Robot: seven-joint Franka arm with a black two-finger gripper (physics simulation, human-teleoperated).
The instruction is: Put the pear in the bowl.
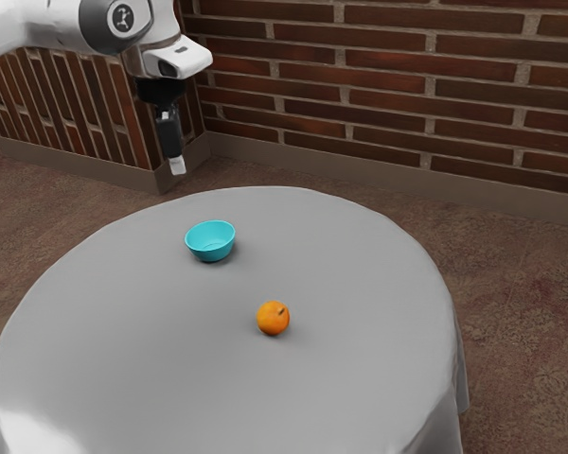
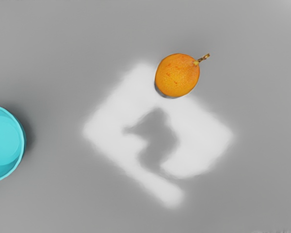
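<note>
Well, from where I stand, the pear (image 1: 271,322) is outside the bowl (image 1: 211,253), well apart from it, toward the exterior view's right and the near side. It looks round and orange (I'd have taken it for a tangerine), with a short stem (image 2: 203,58) poking out of one end. The gripper (image 1: 177,165) hangs higher than the bowl; whether its jaws are open or closed, I cannot tell.

What might go wrong? A round body on that smooth-looking table (image 1: 123,359) could roll if the grip came down off-centre, I'd guess, or twist loose if the stem spoiled the hold. The bowl looks light and rather small for this fruit, so carrying the pear in too low could bump its rim and tip it, and an early release could send the pear bouncing out.

As for brands, the arm (image 1: 38,24) wears a round dark badge (image 1: 123,18) with a pale figure, above the bowl and toward the exterior view's left. I can read no words on it, nor any label on the bowl or pear.
</note>
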